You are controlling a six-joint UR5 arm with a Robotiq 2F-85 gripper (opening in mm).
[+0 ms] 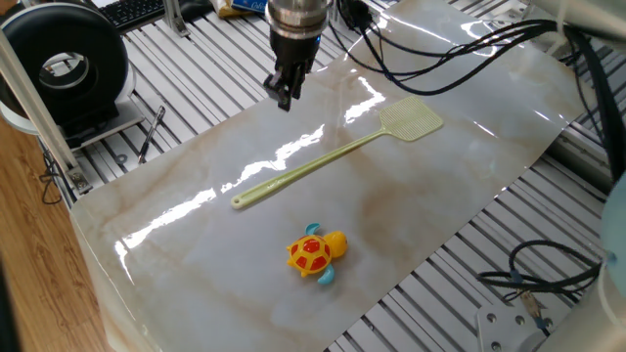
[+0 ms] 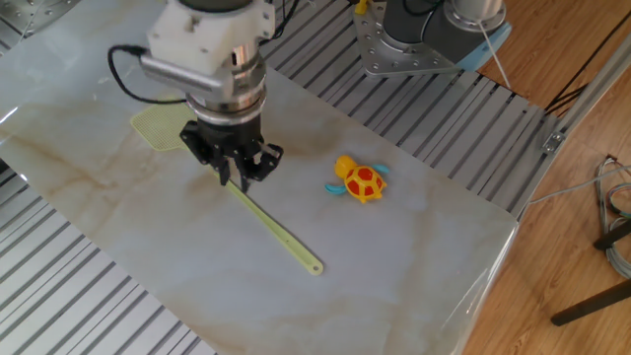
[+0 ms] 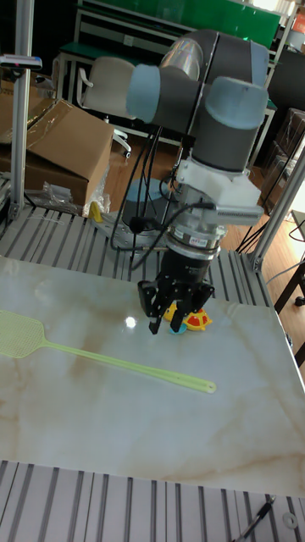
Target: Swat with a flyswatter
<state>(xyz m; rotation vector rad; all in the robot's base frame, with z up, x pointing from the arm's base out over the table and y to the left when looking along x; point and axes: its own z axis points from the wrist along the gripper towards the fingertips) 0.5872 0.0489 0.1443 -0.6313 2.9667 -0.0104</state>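
The pale yellow-green flyswatter [image 1: 323, 161] lies flat on the marble table, with its mesh head [image 1: 411, 117] at the far right and its handle end near the middle. It also shows in the other fixed view [image 2: 271, 229] and in the tall view [image 3: 119, 364]. My gripper [image 1: 285, 93] hangs above the table, off to the far side of the handle. In the other fixed view the gripper [image 2: 235, 176] appears over the handle's upper part. Its fingers stand slightly apart and nothing is between them. The gripper [image 3: 168, 323] touches nothing.
An orange-and-yellow toy turtle [image 1: 315, 254] sits on the table near the handle's end, and the gripper partly hides the turtle [image 3: 198, 320] in the tall view. A black round device [image 1: 64, 64] stands at the left. Cables [image 1: 548, 274] lie on the ribbed frame at the right.
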